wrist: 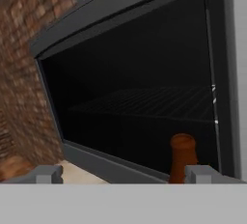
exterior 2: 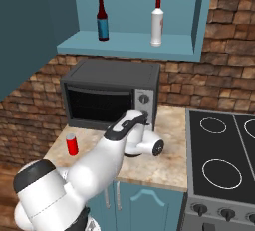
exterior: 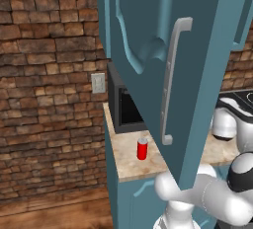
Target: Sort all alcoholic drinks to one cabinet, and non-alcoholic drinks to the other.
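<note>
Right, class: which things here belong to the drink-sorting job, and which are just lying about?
Job: can, pale bottle, dark bottle, brown bottle, cabinet.
Lying about: microwave, stove, wall socket.

1. Domestic kitchen, rendered; brick wall point(exterior 2: 209, 70) behind.
2. Fitted with teal cabinets point(exterior: 148, 35) over a stone-look counter point(exterior 2: 164, 160); wall socket point(exterior: 98, 83) beside.
3. Equipped with a microwave point(exterior 2: 112, 93) on the counter; black hob point(exterior 2: 221, 158) with knobs alongside.
4. Stocked with bottles on an open shelf point(exterior 2: 129, 46); wooden floor point(exterior: 49, 213) below.
</note>
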